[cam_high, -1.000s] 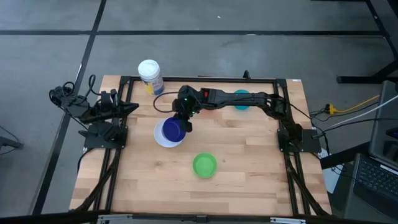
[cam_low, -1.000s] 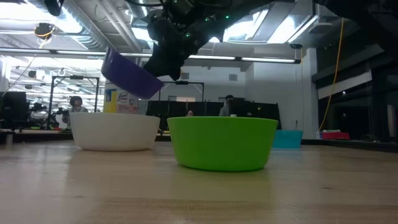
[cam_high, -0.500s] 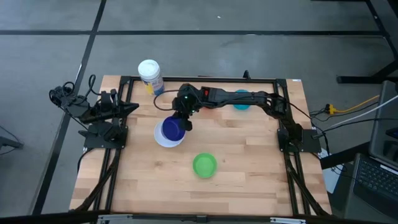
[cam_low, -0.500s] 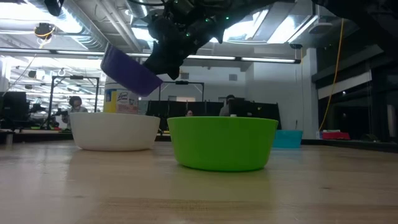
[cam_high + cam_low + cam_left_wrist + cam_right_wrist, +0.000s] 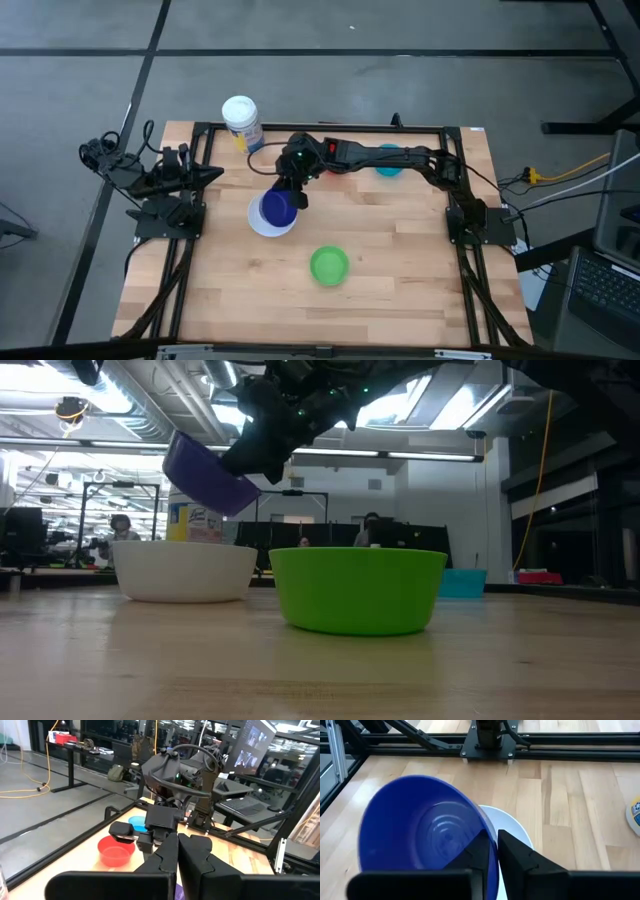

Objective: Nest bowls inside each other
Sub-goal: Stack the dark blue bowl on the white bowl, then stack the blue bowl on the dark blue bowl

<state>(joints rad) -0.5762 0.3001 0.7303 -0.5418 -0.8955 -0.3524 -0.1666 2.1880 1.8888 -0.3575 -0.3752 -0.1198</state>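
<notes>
My right gripper (image 5: 297, 197) reaches across from the table's right and is starting to open on the dark blue bowl (image 5: 277, 207), which hangs tilted just above the white bowl (image 5: 258, 226). The white bowl rests on its base left of the table's middle. The green bowl (image 5: 329, 266) sits on its base nearer the front. The teal bowl (image 5: 388, 166) lies at the far right, partly under the right arm. The left wrist view shows a red bowl (image 5: 116, 851) beside the teal one (image 5: 136, 822). My left gripper (image 5: 177, 851) waits shut at the left edge. My right gripper holds the dark blue bowl by its rim (image 5: 487, 827) on the side toward the right arm. One finger is inside the bowl and one finger (image 5: 517, 852) is outside. The fingers slant down from the table's far right. The bowl (image 5: 208, 475) is tilted, clear of the white bowl (image 5: 185, 572).
A white-lidded cylindrical container (image 5: 242, 122) stands upright at the far left corner, behind the white bowl. A black frame (image 5: 320, 128) runs along the table's far edge and sides. Bare wood lies at the front left and front right of the green bowl (image 5: 358, 590).
My right gripper has tipped slightly at the wrist while staying over the white bowl. The dark blue bowl keeps its tilt and place above the white bowl.
</notes>
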